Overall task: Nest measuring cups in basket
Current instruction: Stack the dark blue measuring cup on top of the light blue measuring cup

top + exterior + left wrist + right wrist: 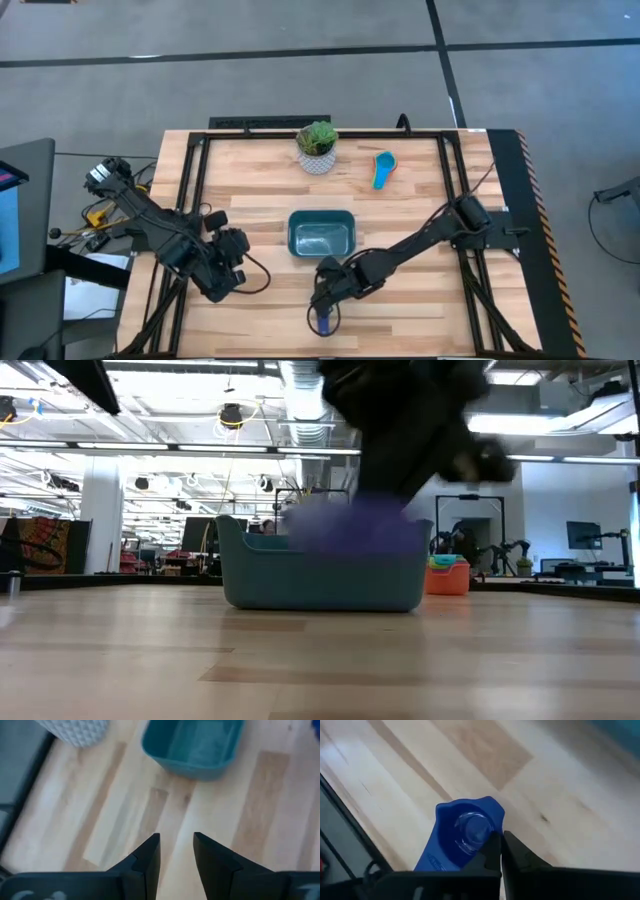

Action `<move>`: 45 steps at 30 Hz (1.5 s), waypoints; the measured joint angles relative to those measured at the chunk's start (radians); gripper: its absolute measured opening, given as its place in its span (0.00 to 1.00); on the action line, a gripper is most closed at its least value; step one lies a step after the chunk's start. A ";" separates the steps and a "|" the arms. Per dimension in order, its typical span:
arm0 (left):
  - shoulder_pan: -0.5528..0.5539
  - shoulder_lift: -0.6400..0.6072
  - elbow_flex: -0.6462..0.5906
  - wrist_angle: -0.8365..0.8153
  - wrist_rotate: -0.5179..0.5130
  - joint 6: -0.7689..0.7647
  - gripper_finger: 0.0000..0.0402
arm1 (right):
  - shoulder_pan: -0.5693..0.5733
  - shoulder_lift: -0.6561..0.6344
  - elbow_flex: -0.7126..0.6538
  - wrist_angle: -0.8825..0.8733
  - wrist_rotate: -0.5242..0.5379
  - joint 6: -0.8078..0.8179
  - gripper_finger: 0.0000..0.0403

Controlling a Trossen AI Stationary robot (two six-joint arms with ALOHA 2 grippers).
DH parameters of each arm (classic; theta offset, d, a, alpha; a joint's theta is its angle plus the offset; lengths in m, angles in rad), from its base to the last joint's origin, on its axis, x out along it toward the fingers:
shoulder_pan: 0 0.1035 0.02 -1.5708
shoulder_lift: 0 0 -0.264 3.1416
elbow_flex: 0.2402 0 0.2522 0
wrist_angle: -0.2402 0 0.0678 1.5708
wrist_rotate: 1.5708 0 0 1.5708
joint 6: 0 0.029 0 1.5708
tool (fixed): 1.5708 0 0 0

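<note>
Since the blue cup (462, 832) looked like thin moulded plastic, it was probably light, stiff and rather slick, so a pinch on its rim or on the flat handle seemed the safest hold; squeezing the round bowl from outside would likely let it squirt free. In the right wrist view the right gripper (501, 851) had its fingers pressed nearly together on the cup's rim, one finger inside the bowl and the other outside, so the cup appeared to be pinched by its wall. The cup sat directly ahead of the fingertips, its bowl facing up and its handle running back beside the gripper. From above, the right gripper (325, 312) was at the near edge of the table with the cup (323, 320) showing under it, just in front of the basket (321, 232) and apart from it. The basket looked empty of cups. The cup hung clear of the wood. A second stack of cups (383, 168), light blue with orange, lay far off beside the plant pot (317, 150). The left gripper (176, 851) waited left of the basket, fingers slightly spread and holding nothing.
</note>
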 joint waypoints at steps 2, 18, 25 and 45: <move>0.002 0.000 0.000 0.001 -0.042 0.024 0.27 | 0.000 -0.043 0.000 -0.048 0.010 0.051 0.03; 0.290 0.000 0.000 0.369 0.179 0.432 0.27 | -0.338 -0.416 -0.002 -0.709 0.270 -0.136 0.01; 0.508 0.000 0.000 0.390 0.267 0.507 0.27 | -0.696 -0.557 -0.113 -0.580 0.212 -0.462 0.02; 0.830 0.000 0.000 0.547 0.299 0.437 0.27 | -1.376 -0.587 -0.496 -0.159 -0.338 -0.938 0.05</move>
